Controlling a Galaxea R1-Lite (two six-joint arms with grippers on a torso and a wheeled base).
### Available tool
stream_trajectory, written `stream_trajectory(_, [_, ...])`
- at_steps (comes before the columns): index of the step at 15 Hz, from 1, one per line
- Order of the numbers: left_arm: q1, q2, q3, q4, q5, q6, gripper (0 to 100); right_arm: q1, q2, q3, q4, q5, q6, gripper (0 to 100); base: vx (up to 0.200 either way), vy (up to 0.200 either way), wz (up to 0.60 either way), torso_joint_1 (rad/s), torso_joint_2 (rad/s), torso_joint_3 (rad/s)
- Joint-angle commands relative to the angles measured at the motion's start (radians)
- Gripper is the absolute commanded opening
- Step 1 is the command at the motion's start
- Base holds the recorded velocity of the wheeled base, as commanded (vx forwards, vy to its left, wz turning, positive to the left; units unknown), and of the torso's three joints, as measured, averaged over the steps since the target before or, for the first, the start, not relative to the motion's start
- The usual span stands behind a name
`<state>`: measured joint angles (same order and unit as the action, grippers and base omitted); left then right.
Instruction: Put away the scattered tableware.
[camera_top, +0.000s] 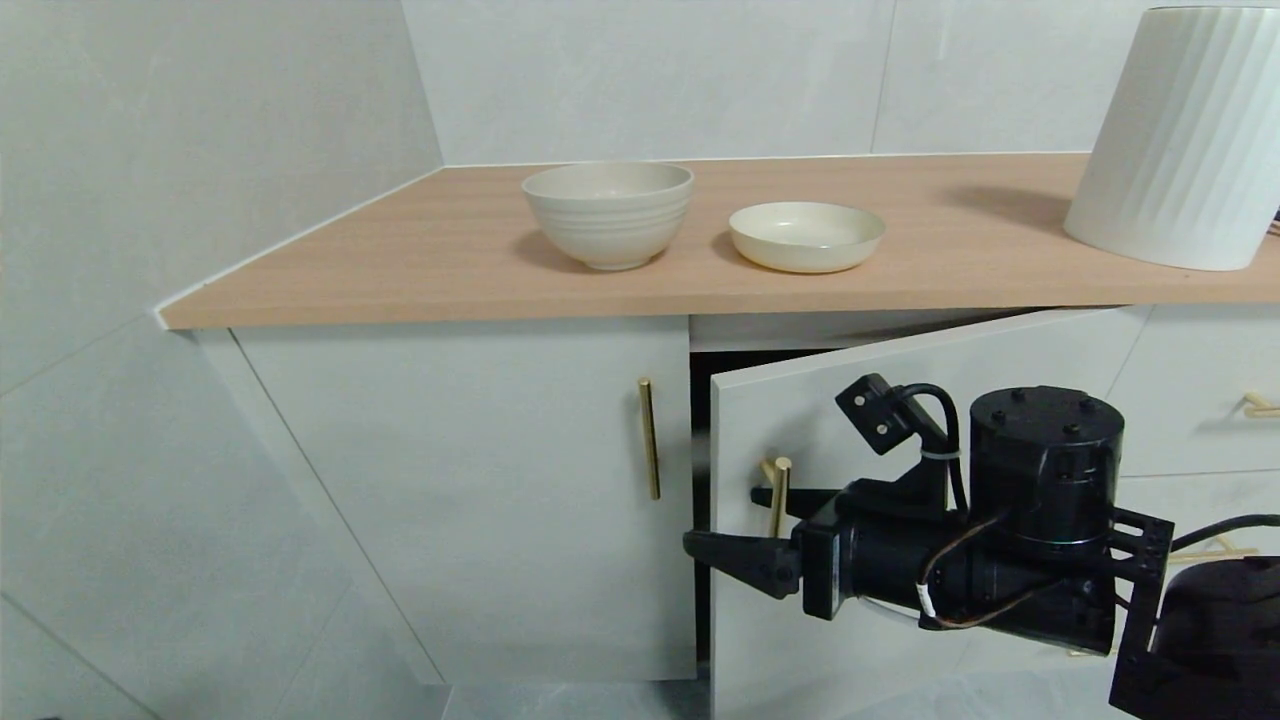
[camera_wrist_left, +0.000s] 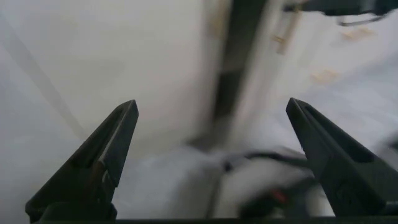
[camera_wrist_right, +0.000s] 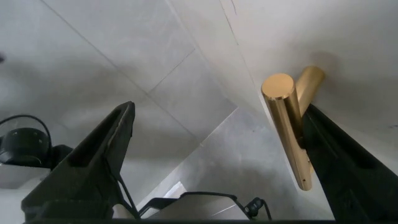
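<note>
A wood-grain bench (camera_top: 400, 270) carries a deep, ribbed cream bowl (camera_top: 608, 213) and, just right of it, a shallow, smooth cream dish (camera_top: 806, 235). Well below them the right gripper (camera_top: 750, 528) gapes wide, gripping nothing, a round brass handle (camera_top: 778, 495) between its jaws. The left gripper (camera_wrist_left: 211, 155) is likewise spread wide and empty. A fluted white tub (camera_top: 1180, 140) stands far right.

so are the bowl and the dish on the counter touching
Apart. The head view shows a strip of bare counter between the bowl and the dish.
</note>
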<state>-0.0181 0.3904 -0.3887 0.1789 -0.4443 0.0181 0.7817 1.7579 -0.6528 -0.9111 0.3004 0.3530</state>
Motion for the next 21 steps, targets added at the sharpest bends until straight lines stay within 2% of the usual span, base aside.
stream_trajectory(1, [-0.148,0.559,-0.243,-0.013,-0.119,-0.017,100,0.004,0.002,0.005,0.001,0.005,0.001,100,0.0,0.0,0.0,0.0,0.0,0.0])
stream_trajectory(4, [-0.324,0.774,-0.331,-0.101,-0.116,-0.075,100,0.004,0.014,0.007,0.0,0.003,0.001,100,0.0,0.0,0.0,0.0,0.0,0.0])
stream_trajectory(5, [-0.381,0.846,-0.34,-0.157,-0.116,-0.104,100,0.004,0.014,0.008,0.0,0.003,0.001,100,0.0,0.0,0.0,0.0,0.0,0.0])
stream_trajectory(6, [-0.421,0.91,-0.34,-0.231,-0.116,-0.148,100,0.005,0.014,0.008,0.0,0.003,0.001,100,0.0,0.0,0.0,0.0,0.0,0.0])
stream_trajectory(7, [-0.447,0.964,-0.328,-0.314,-0.116,-0.214,100,0.008,0.014,0.01,0.0,0.003,0.001,100,0.0,0.0,0.0,0.0,0.0,0.0])
stream_trajectory(8, [-0.464,1.01,-0.303,-0.397,-0.117,-0.294,100,0.01,0.015,0.013,-0.002,0.003,0.001,100,0.0,0.0,0.0,0.0,0.0,0.0])
stream_trajectory(9, [-0.47,1.056,-0.266,-0.5,-0.116,-0.345,100,0.01,0.015,0.015,-0.002,0.003,0.001,100,0.0,0.0,0.0,0.0,0.0,0.0])
stream_trajectory(10, [-0.47,1.101,-0.237,-0.59,-0.114,-0.36,100,0.01,0.015,0.015,-0.002,0.003,0.003,100,0.0,0.0,0.0,0.0,0.0,0.0])
stream_trajectory(11, [-0.47,1.121,-0.226,-0.627,-0.111,-0.362,100,0.01,0.017,0.015,-0.002,0.003,0.003,100,0.0,0.0,0.0,0.0,0.0,0.0])
stream_trajectory(12, [-0.485,1.16,-0.21,-0.697,-0.085,-0.365,100,0.01,0.017,0.015,-0.002,0.003,0.003,100,0.0,0.0,0.0,0.0,0.0,0.0])
stream_trajectory(13, [-0.5,1.168,-0.206,-0.707,-0.071,-0.372,100,0.01,0.017,0.015,-0.002,0.003,0.003,100,0.0,0.0,0.0,0.0,0.0,0.0])
stream_trajectory(14, [-0.52,1.17,-0.21,-0.71,-0.047,-0.397,100,0.01,0.017,0.015,-0.002,0.003,0.003,100,0.0,0.0,0.0,0.0,0.0,0.0])
stream_trajectory(16, [-0.526,1.167,-0.213,-0.711,-0.045,-0.412,100,0.01,0.018,0.015,-0.002,0.003,0.003,100,0.0,0.0,0.0,0.0,0.0,0.0])
stream_trajectory(17, [-0.526,1.17,-0.214,-0.711,-0.045,-0.412,0,0.01,0.02,0.015,-0.002,0.003,0.003,100,0.0,0.0,0.0,0.0,0.0,0.0])
stream_trajectory(20, [-0.526,1.18,-0.228,-0.713,-0.045,-0.412,0,0.01,0.023,0.013,-0.002,0.003,0.003,100,0.0,0.0,0.0,0.0,0.0,0.0])
stream_trajectory(21, [-0.528,1.223,-0.268,-0.725,-0.047,-0.412,0,0.01,0.022,0.007,-0.002,0.003,0.001,100,0.0,0.0,0.0,0.0,0.0,0.0])
